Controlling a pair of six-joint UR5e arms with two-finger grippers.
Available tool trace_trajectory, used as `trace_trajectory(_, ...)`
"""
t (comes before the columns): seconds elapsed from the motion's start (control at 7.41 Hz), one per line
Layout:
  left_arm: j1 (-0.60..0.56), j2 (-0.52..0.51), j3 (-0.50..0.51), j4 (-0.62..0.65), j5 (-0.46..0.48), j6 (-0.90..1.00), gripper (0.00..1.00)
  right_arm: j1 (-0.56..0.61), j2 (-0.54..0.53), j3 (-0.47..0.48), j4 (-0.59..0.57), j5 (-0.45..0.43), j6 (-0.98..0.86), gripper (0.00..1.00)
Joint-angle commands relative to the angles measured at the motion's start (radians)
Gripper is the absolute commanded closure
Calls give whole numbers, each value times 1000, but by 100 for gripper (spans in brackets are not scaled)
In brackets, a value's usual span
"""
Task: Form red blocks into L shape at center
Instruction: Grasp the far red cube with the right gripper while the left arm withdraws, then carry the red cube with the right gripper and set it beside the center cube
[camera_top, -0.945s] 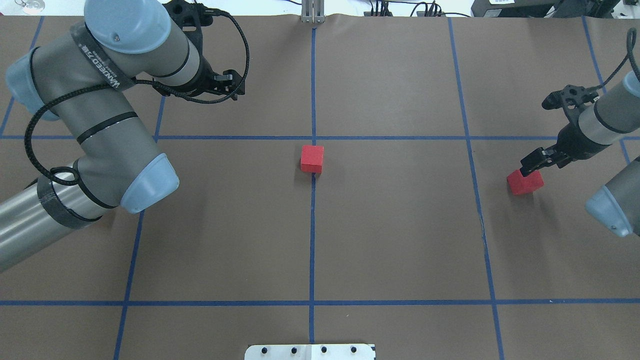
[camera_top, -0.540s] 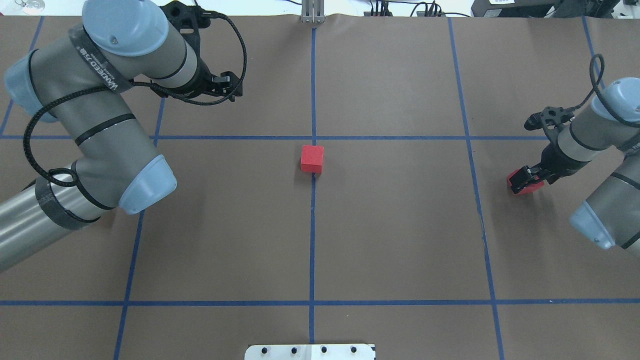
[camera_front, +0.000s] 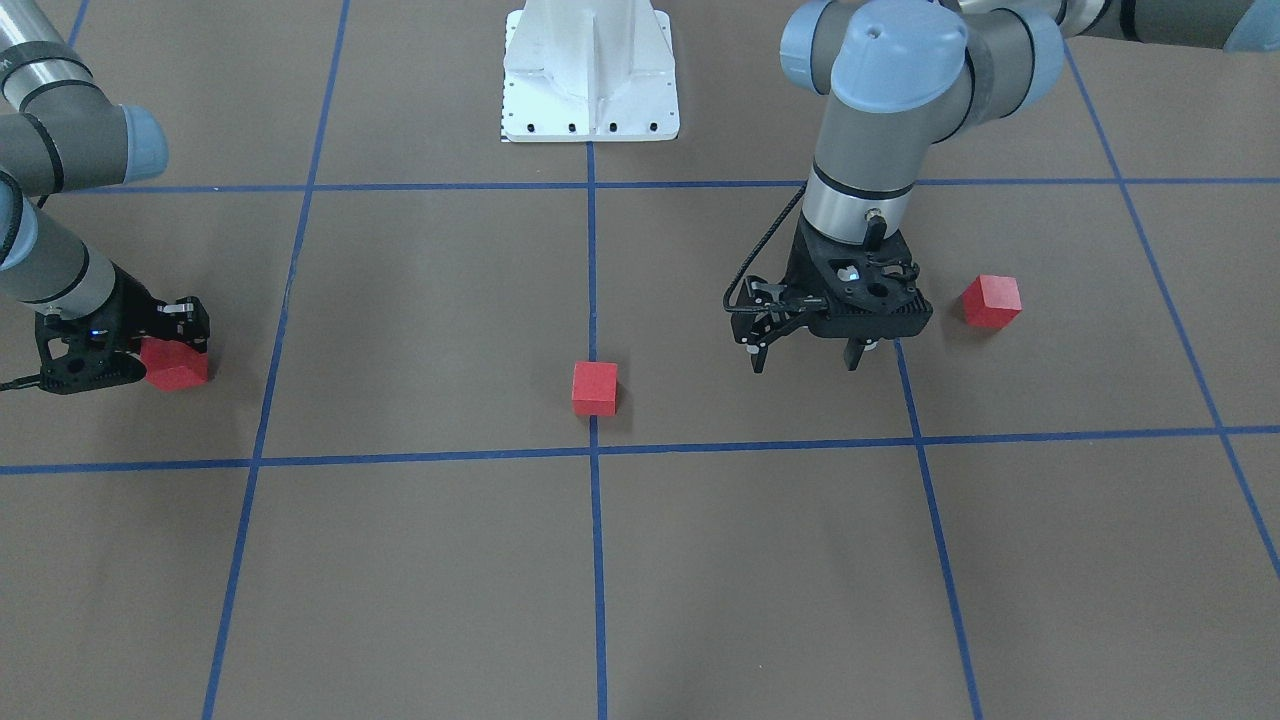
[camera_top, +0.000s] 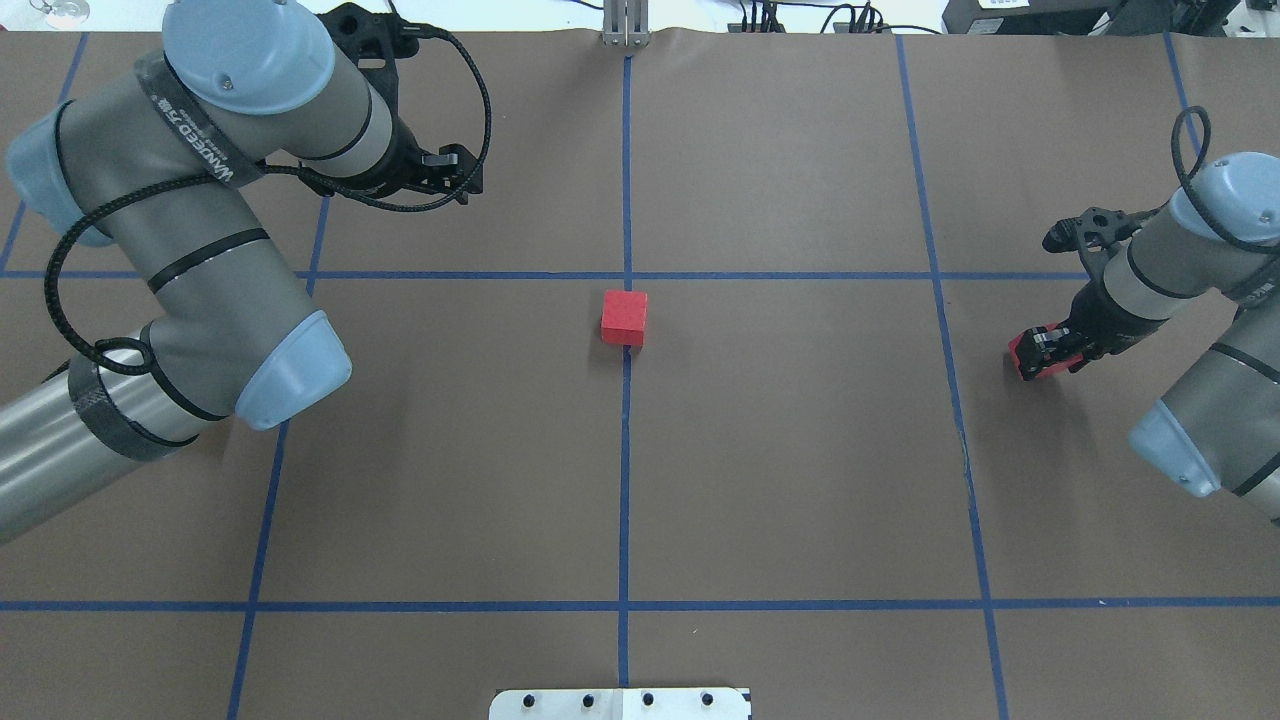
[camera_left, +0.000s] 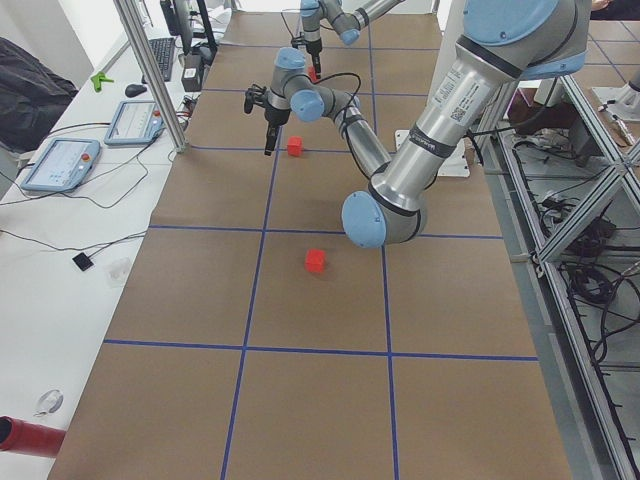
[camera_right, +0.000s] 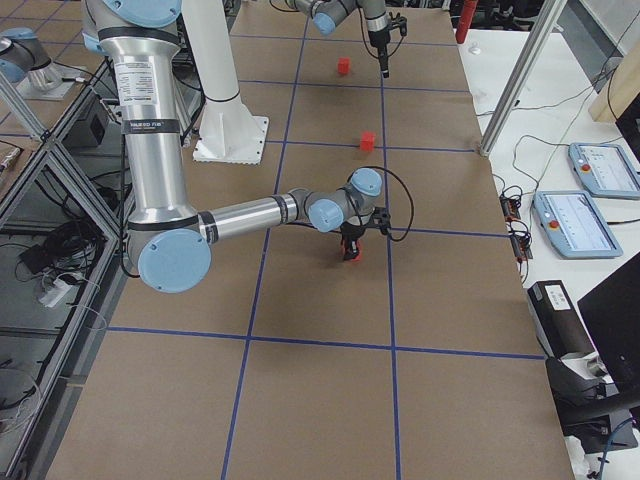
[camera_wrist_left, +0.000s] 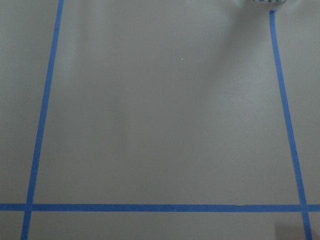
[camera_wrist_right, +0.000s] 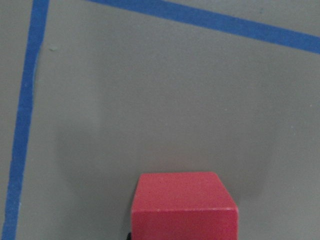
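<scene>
Exterior left, brown surface (camera_left: 300, 420), blue grid (camera_left: 300, 351), red block (camera_left: 315, 261), white bench (camera_left: 45, 265), tablets (camera_left: 60, 163)

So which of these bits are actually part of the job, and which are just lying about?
Part of the job:
- middle block
- right block, at the right pincer
- left block, beside the open left pincer
- tape crossing

Just lying about:
- white base plate
- tablets
- keyboard
- red tube
</scene>
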Motion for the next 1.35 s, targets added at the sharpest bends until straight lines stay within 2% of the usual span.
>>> trace_trajectory(0.0,-6,54,-29,-19,-3,24,0,0,20,122,-54,8,13,100)
trace_trajectory(0.27,-40,135,-72,-21,-4,102,0,-23,254,139,-288,33,51,100)
trace_trajectory(0.41,-67,178,-93,-21,-6,151,0,-67,346,138,-357,31,94,100)
trace_trajectory(0.54,-89,209,-101,-23,-6,203,0,-133,388,132,-356,19,148,100)
trace_trajectory(0.81,-147,258,-107,-23,-85,285,0,-256,506,109,-355,-60,326,100)
trace_trajectory(1.08,-202,315,-107,-53,-118,384,0,-354,685,-55,-350,-157,462,100)
trace_trajectory(1.22,-206,330,-103,-76,-116,386,0,-381,714,-110,-347,-168,463,100)
